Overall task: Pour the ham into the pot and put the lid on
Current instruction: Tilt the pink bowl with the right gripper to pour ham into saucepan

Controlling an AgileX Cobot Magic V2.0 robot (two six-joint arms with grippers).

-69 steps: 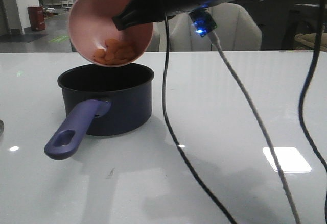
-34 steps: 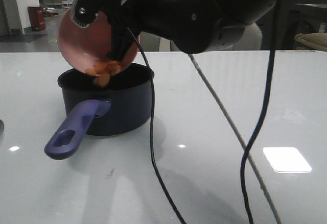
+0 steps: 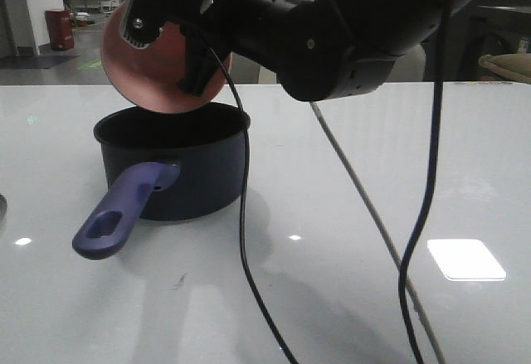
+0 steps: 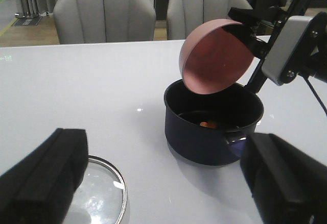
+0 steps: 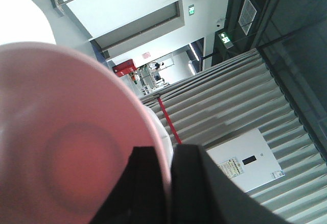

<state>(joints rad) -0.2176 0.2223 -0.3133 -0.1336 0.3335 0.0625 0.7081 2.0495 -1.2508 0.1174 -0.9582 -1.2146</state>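
The dark navy pot point(image 3: 191, 173) stands on the white table, its blue-purple handle point(image 3: 116, 215) pointing to the front left. My right gripper point(image 3: 195, 57) is shut on the rim of a pink bowl point(image 3: 158, 65), held tipped steeply just above the pot's far rim. No ham shows in the bowl. Orange ham pieces point(image 4: 207, 124) lie on the pot's bottom. In the right wrist view the fingers point(image 5: 148, 183) pinch the bowl's edge point(image 5: 61, 147). The glass lid point(image 4: 97, 193) lies flat on the table to the pot's left, partly under one finger of my open left gripper point(image 4: 163, 193).
Black and grey cables point(image 3: 241, 240) hang from the right arm down across the table in front of and beside the pot. Two grey chairs point(image 4: 104, 9) stand behind the table's far edge. The left gripper's other finger point(image 4: 286, 183) hides part of the pot's handle.
The right arm has rolled the pink bowl further over above the pot. The ham slid out of the bowl and dropped into the pot. The pot has not moved.
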